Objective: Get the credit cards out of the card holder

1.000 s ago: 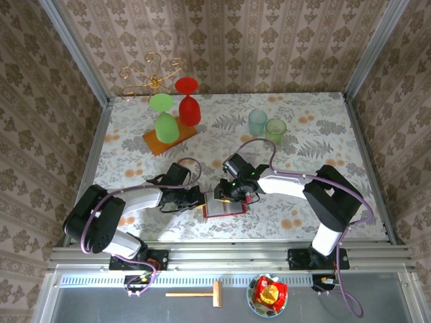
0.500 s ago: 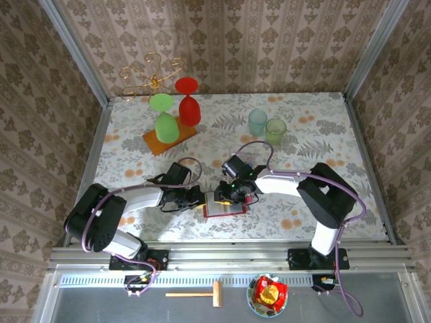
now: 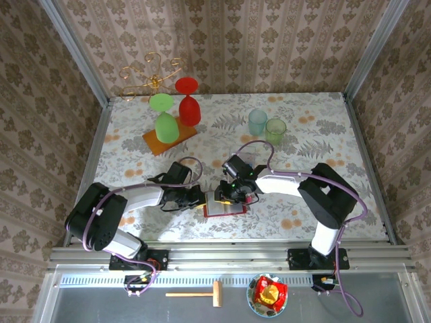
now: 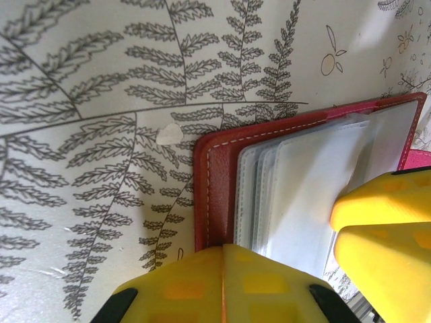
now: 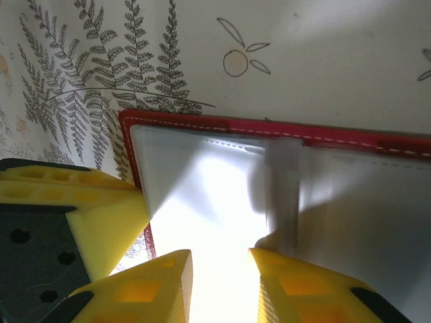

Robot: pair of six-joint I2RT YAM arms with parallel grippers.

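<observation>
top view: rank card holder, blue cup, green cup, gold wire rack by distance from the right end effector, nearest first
1. card holder: front centre, directly under the right end effector.
2. blue cup and green cup: side by side farther back, right of centre; too close to call.
3. gold wire rack: far back left corner.

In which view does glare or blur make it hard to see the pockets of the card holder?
Right wrist view: strong glare whitens the clear pockets of the card holder just above the right gripper, hiding detail. Left wrist view: even light, pockets readable; the left gripper at the bottom edge looks soft. Top external view: sharp, evenly lit, no glare.
</observation>
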